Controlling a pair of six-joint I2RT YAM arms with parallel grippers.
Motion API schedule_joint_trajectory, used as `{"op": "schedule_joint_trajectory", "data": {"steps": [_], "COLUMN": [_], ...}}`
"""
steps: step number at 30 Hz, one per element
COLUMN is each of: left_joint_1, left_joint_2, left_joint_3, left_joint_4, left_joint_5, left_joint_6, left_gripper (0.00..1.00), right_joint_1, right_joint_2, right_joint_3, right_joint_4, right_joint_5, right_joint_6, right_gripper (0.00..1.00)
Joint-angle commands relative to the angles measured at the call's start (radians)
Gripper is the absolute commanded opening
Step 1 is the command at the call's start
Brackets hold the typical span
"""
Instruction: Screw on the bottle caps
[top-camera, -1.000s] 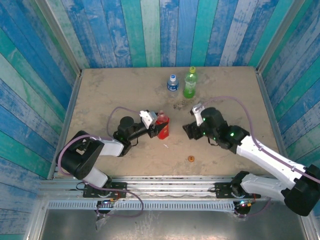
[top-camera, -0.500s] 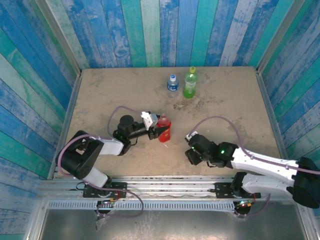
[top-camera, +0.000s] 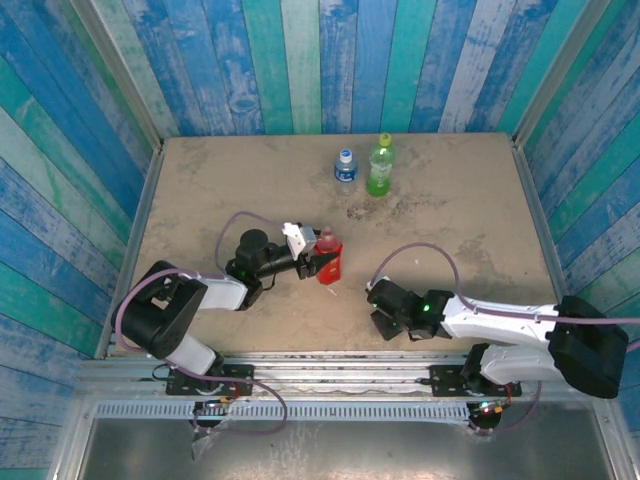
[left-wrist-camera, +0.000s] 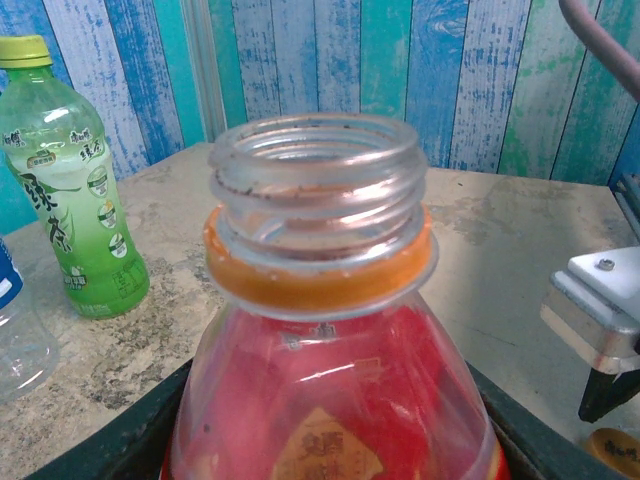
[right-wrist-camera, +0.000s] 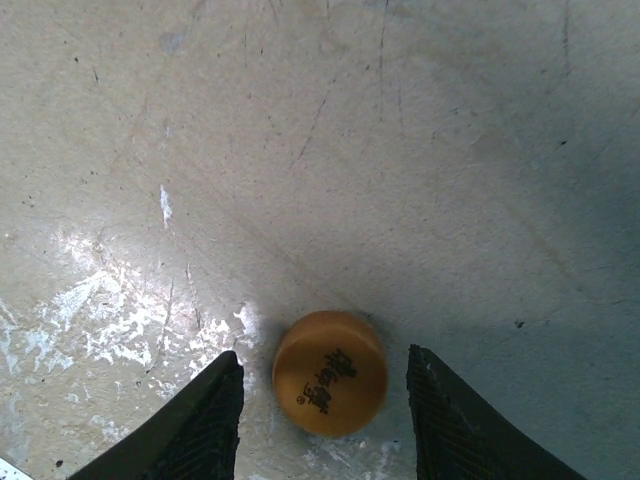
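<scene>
The orange cap (right-wrist-camera: 330, 372), judged light, stiff and slippery, is being straddled on the table (right-wrist-camera: 400, 150) by the spread-open right gripper (right-wrist-camera: 322, 358), inviting a gentle pinch across its side wall, while the uncapped red bottle (left-wrist-camera: 330, 400) is being held upright, clamped in the left gripper (top-camera: 312, 263).

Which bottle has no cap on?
The red bottle in the left claw: its threaded neck is open. The green bottle and the clear bottle at the back are both capped.
</scene>
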Motion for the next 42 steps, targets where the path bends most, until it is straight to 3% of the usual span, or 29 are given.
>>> {"op": "schedule_joint_trajectory", "data": {"steps": [1,10,20,27,42], "left_joint_1": [0.003,0.002,0.002,0.002,0.003], "left_joint_2": [0.007,0.004,0.004,0.003,0.012], "left_joint_3": [0.013,0.013,0.017,0.018,0.030], "left_joint_4": [-0.043,-0.048,-0.059,-0.060,-0.083], "left_joint_5": [0.018,0.019,0.023,0.031,0.069], "left_joint_6": [0.013,0.014,0.018,0.020,0.023], "left_gripper": [0.59,0.59,0.60,0.60,0.59], "right_joint_1": [0.007,0.007,0.007,0.008,-0.021], "right_joint_2": [0.020,0.031,0.058,0.049,-0.012], "right_joint_3": [-0.012,-0.018,-0.008,0.030,0.342], "right_joint_4": [0.035,0.041,0.037,-0.002,-0.209], "right_joint_5": [-0.011,-0.009,-0.001,0.006,0.088], "right_joint_6": [0.025,0.033,0.019,0.006,-0.108], "right_gripper": [0.44,0.35,0.36,0.31,0.30]}}
